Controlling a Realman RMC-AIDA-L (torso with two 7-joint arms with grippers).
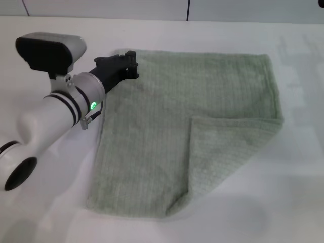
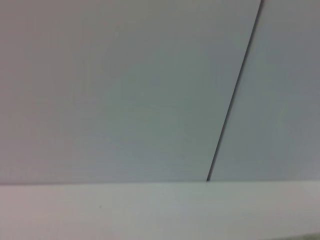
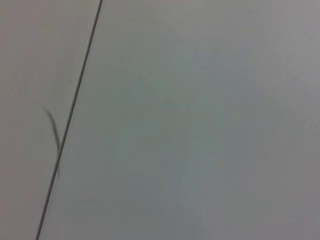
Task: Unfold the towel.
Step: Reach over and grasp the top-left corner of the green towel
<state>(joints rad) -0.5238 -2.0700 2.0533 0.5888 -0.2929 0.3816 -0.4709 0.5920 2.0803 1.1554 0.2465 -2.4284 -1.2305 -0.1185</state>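
Sage-green terry — that's your towel, lying flat on the white table and filling most of the middle of the head view. Its corner toward 4 o'clock is folded back over the cloth, so a triangular flap lies on top with its crease running from about 3 o'clock down to the near hem at 6 o'clock; the rest lies in a single layer.

Your left claw sits at the towel's far corner at about 11 o'clock, its black fingers right at the hem, touching or just above it — you cannot tell from here whether they are spread or pinching the cloth. The left wrist view shows only a pale wall panel with a dark seam and the table edge. The right arm is out of sight.
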